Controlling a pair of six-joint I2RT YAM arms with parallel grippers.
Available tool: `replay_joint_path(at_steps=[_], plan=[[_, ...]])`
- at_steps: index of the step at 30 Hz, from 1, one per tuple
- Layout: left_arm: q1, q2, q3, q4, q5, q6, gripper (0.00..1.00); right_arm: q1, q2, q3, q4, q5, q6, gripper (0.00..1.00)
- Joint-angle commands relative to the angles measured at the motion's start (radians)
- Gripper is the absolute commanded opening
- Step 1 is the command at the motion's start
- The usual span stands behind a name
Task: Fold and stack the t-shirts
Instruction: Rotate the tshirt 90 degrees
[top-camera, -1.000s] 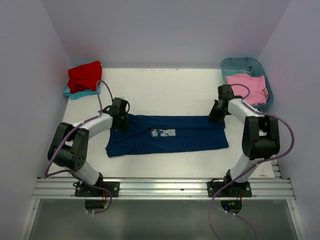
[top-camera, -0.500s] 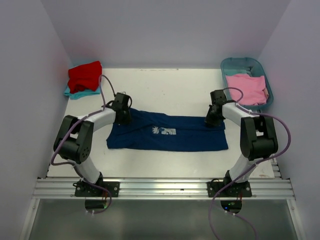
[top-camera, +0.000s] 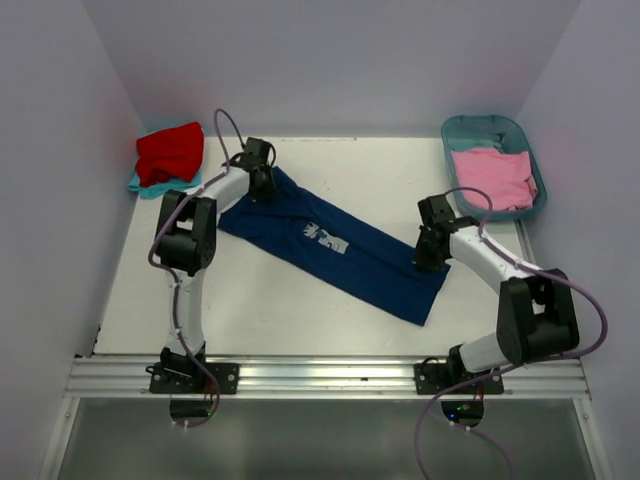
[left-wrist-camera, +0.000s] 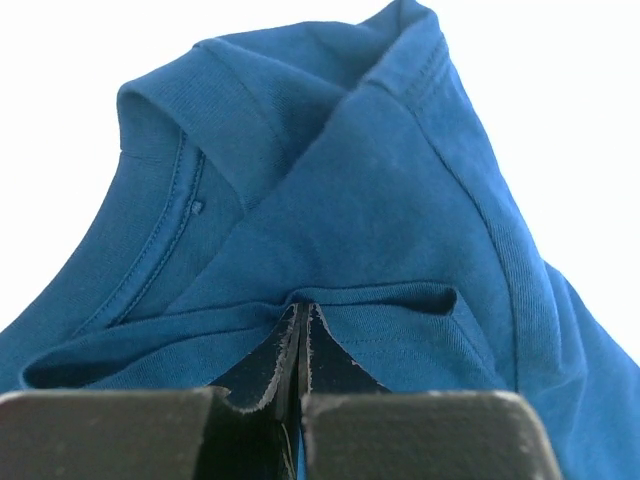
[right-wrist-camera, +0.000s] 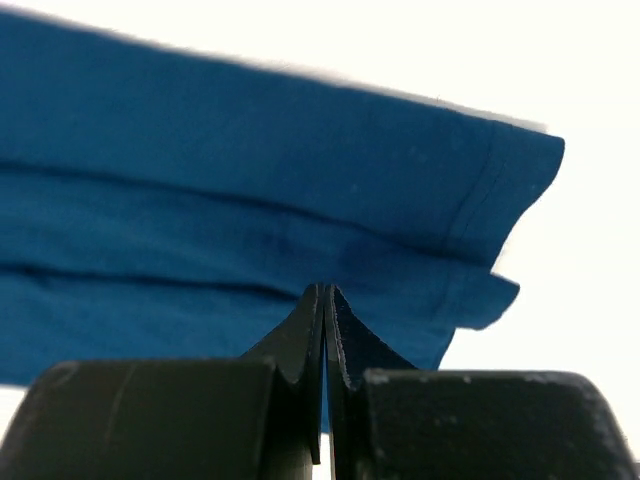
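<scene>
Two sets of fingers are pressed fully shut, each pinching cloth. The left fingers (left-wrist-camera: 268, 372) nip a fold beside the collar, and the right fingers (right-wrist-camera: 292, 350) nip the hem end of the navy blue cloth t-shirt with a pale print (top-camera: 340, 245). The shirt lies as a long folded band, slanting across the white surface (top-camera: 330, 165) from far left to near right. Gripping opposite ends probably keeps the band taut for the next fold. At the far-left corner a red t-shirt (top-camera: 170, 150) rests on a teal t-shirt (top-camera: 148, 185), likely the stack. A pink t-shirt (top-camera: 492, 175) waits in the teal plastic oval tub (top-camera: 458, 130). Nothing blocks the way.
</scene>
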Motion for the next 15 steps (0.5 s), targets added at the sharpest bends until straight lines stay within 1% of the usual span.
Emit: replay_joint_path(at_steps=[1,3,4,5,6,8,11,13,15], plan=[[0.008,0.118,0.099,-0.090,0.074,0.032,0.00,0.044,-0.101,-0.012,-0.067,0.021,0.055,0.00],[0.008,0.156,0.164,-0.086,0.095,0.043,0.00,0.061,-0.135,-0.041,-0.067,-0.015,0.074,0.00],[0.008,0.172,0.187,-0.085,0.152,0.058,0.00,0.078,-0.165,-0.051,-0.070,-0.026,0.097,0.00],[0.008,0.188,0.210,-0.083,0.177,0.067,0.00,0.093,-0.181,-0.069,-0.071,-0.031,0.107,0.00],[0.008,0.219,0.257,-0.097,0.189,0.075,0.00,0.120,-0.195,-0.078,-0.073,-0.017,0.120,0.00],[0.008,0.238,0.290,-0.117,0.198,0.075,0.00,0.131,-0.228,-0.106,-0.075,0.010,0.143,0.00],[0.007,0.228,0.267,-0.090,0.204,0.075,0.00,0.133,-0.215,-0.109,-0.065,0.063,0.134,0.00],[0.008,0.209,0.230,-0.068,0.209,0.080,0.00,0.134,-0.184,-0.095,-0.058,0.064,0.125,0.00],[0.008,0.208,0.230,-0.066,0.209,0.086,0.00,0.133,-0.134,-0.088,-0.047,0.050,0.120,0.00]])
